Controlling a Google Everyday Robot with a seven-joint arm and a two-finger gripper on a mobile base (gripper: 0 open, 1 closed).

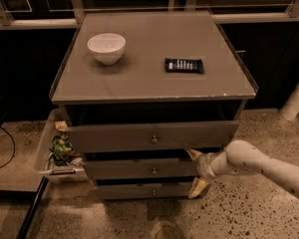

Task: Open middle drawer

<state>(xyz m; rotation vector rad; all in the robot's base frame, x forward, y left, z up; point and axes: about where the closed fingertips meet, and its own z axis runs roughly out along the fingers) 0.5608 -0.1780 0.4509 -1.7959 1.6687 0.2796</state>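
Note:
The grey cabinet has three drawers, each with a small brass knob. The middle drawer is the second front; its knob sits at its centre. My gripper is at the right end of that front, on a white arm that comes in from the lower right. It is open: one pale fingertip is above the drawer's right end and the other is below it, by the lowest drawer. The taller top drawer is above.
A white bowl and a dark flat packet lie on the cabinet top. A clear bin with snack bags stands against the cabinet's left side. A white pole stands at the right. A dark bar crosses the floor at the lower left.

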